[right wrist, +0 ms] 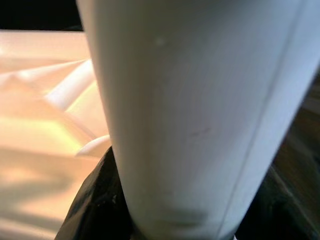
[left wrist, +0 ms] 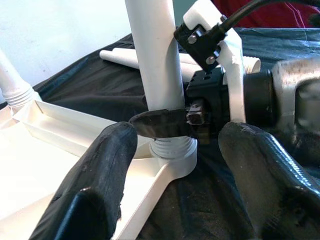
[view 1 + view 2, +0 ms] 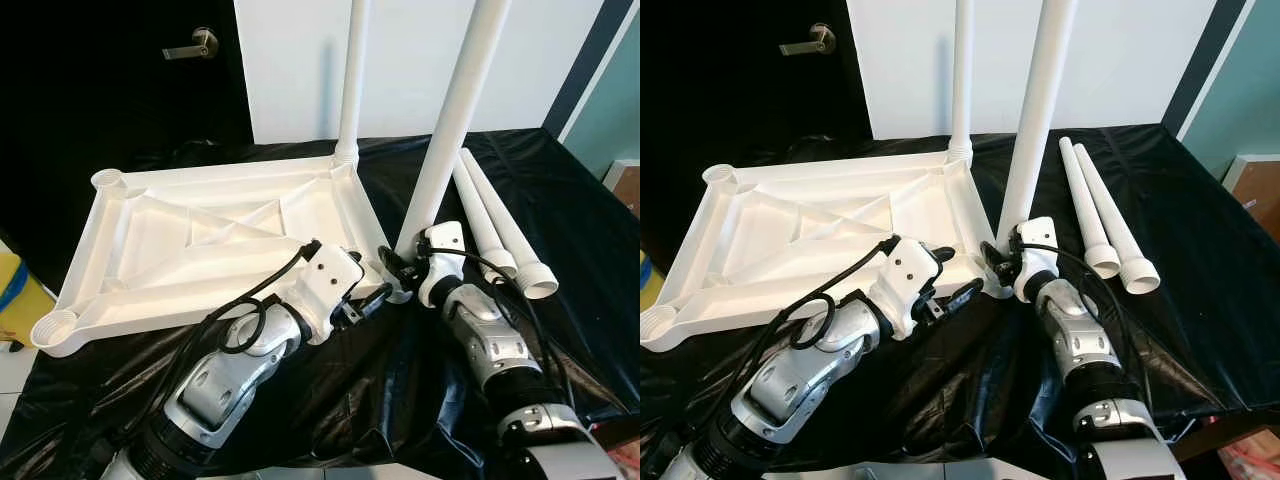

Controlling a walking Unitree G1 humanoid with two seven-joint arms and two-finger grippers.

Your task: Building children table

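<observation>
Right pincer (image 3: 400,268) clamping smooth white tube leg (image 3: 452,125), ribbed plastic tabletop (image 3: 190,250)

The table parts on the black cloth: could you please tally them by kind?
Tabletop: 1
Legs standing in corner sockets: 2
Loose legs lying on the cloth: 2
Total: 5
</observation>
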